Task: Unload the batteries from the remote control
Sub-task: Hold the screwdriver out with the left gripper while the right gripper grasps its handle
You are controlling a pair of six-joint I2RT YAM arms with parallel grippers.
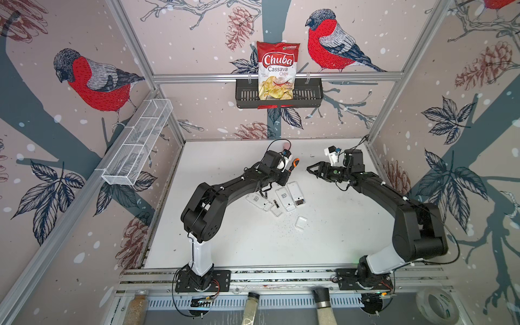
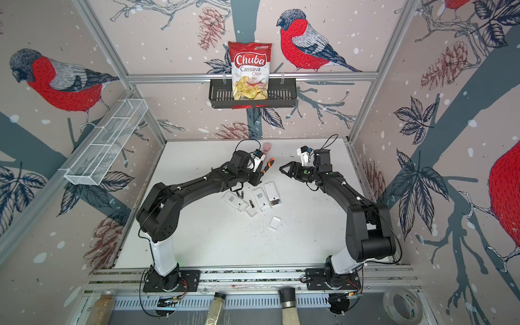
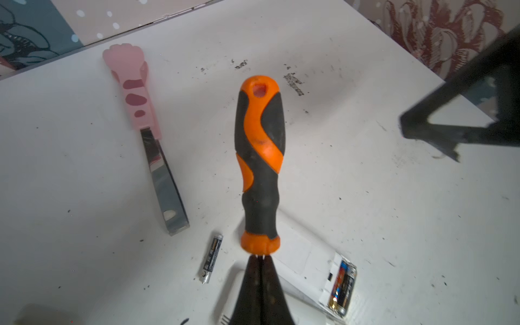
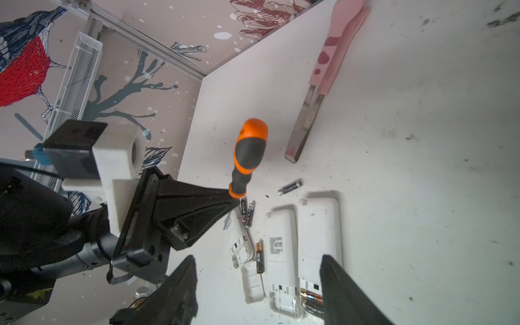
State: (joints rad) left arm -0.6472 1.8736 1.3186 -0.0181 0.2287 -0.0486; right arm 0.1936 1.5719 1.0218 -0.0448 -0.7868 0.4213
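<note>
Three white remote controls lie face down on the counter, and the unloading looks well past halfway. The loaded remote, the one nearest the right arm, serves as the landmark. Its open compartment still holds the seated batteries, two copper-toned cells side by side. The middle remote lies just beside the loaded remote. The third remote lies beyond that, angled away. As far as the right wrist view shows, both of those compartments are bare.

Four loose batteries are out on the counter, all on the left-arm side of the loaded remote:
- a touching pair lies farthest from it
- a brown-ended cell lies between the other two remotes
- a silver-ended cell lies off its far end

Two detached covers lie near the loaded remote's compartment end, the nearer cover and the farther cover.

The left end effector is clenched on the shaft of the orange-and-black screwdriver, just under the handle. It holds the tool above the counter, beyond the loaded remote's far end. The right end effector hangs released and empty in the air, also past that far end.

What seems left is prying the last two cells out of the loaded remote.
</note>
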